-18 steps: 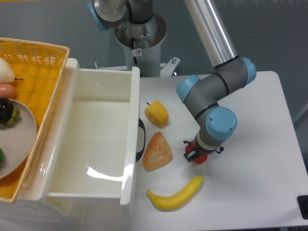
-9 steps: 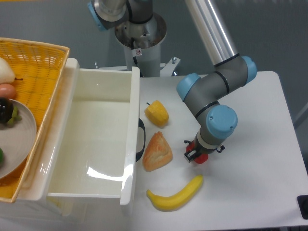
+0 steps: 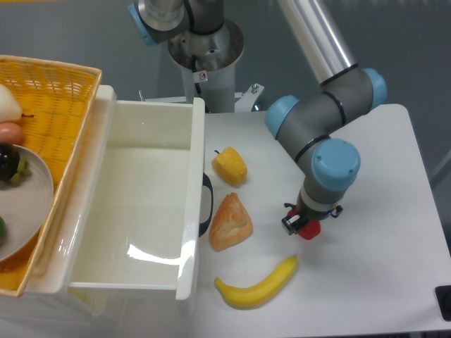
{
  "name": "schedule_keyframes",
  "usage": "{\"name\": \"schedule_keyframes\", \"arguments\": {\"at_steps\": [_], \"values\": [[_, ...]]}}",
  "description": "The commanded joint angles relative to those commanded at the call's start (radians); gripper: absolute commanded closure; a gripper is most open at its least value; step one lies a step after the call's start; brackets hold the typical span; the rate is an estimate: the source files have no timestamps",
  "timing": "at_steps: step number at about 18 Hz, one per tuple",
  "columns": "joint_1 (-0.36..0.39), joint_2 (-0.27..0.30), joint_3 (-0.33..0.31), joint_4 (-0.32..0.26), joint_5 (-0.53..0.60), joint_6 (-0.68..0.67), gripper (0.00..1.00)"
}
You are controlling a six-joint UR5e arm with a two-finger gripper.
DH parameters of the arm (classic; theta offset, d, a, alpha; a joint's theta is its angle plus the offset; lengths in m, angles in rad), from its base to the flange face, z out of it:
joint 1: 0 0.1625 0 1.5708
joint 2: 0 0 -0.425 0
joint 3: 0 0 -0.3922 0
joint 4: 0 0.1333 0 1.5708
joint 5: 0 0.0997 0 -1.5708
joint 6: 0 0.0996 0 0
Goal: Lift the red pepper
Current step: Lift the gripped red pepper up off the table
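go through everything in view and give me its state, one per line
claw: shut on the red pepper, low over the table
red pepper: in the claw, mostly hidden
yellow pepper: loose on the table, untouched
bread: lying by the drawer handle
banana: lying flat near the front edge
drawer: pulled open, nothing inside
basket: holds a plate with food

— What sits on the white table [image 3: 380,267]?
— A yellow pepper [image 3: 230,165], a bread wedge [image 3: 230,222] just below it, a banana [image 3: 256,284] near the front edge, and a white bin [image 3: 144,204] at left.
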Motion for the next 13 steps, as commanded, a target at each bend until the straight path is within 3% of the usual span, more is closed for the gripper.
{"name": "schedule_keyframes", "arguments": {"at_steps": [7, 11, 13], "values": [[0.047, 0.035, 0.005, -0.031, 0.043, 0.327, 0.79], [0.057, 0.035, 0.05, -0.077, 0.028, 0.485, 0.79], [0.075, 0.032, 0.093, -0.116, -0.035, 0.531, 0.8]]}}
